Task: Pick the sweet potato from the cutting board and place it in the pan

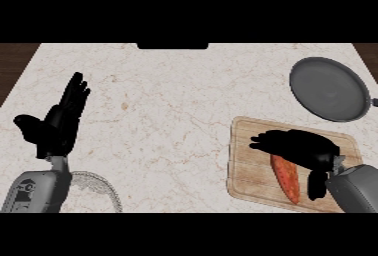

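My right hand point(299, 145) over the sweet potato point(286, 177) on the cutting board point(247, 165). Grasping it? I can't tell.

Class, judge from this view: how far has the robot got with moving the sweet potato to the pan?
Done: the right hand is at the cutting board. In hand: it curls over the sweet potato, which lies on the board. Remaining: lifting it and placing it in the pan, which holds nothing.
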{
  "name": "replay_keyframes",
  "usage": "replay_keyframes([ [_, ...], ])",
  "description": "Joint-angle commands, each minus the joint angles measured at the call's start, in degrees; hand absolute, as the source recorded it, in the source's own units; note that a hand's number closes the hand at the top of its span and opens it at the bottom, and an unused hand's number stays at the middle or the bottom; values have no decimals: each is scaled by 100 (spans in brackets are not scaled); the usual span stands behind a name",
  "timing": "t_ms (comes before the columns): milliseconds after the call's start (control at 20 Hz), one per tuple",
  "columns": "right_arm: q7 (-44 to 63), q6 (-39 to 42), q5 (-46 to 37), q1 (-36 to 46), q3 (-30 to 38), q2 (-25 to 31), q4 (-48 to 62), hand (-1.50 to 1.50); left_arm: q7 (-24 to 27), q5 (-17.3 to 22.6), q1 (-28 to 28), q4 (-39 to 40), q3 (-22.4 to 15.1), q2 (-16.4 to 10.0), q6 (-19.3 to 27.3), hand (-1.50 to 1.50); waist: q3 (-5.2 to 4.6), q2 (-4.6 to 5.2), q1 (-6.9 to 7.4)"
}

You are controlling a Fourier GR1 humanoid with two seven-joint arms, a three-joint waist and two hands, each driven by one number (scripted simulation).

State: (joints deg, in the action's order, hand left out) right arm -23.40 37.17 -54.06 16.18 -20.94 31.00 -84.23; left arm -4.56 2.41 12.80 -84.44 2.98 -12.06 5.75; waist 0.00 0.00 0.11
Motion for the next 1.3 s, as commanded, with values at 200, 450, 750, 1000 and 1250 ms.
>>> replay_keyframes([
  [200, -856, 33, -189, -90, -296, 97, 213, 150, 144, -278, -340, -171, -195, 279, 136, 0, 1, -2, 22],
  [450, -971, -432, -519, 52, -450, -264, 483, 150, -342, -4, 318, -58, 231, -92, -124, 0, 1, 3, 9],
  [750, -206, -328, -513, -207, -102, -506, 159, 150, 262, -58, 116, 429, 315, -45, -253, 0, -3, -5, -43],
  [1000, 2694, -496, -559, -221, 842, -2090, 531, 150, 76, -97, -2, 117, 284, -50, -125, 0, -16, -56, -153],
  [1250, 4221, -1810, -1128, -186, 741, -3052, -198, 150, 133, -129, -67, 94, 136, 189, -47, 0, -2, -37, -79],
])
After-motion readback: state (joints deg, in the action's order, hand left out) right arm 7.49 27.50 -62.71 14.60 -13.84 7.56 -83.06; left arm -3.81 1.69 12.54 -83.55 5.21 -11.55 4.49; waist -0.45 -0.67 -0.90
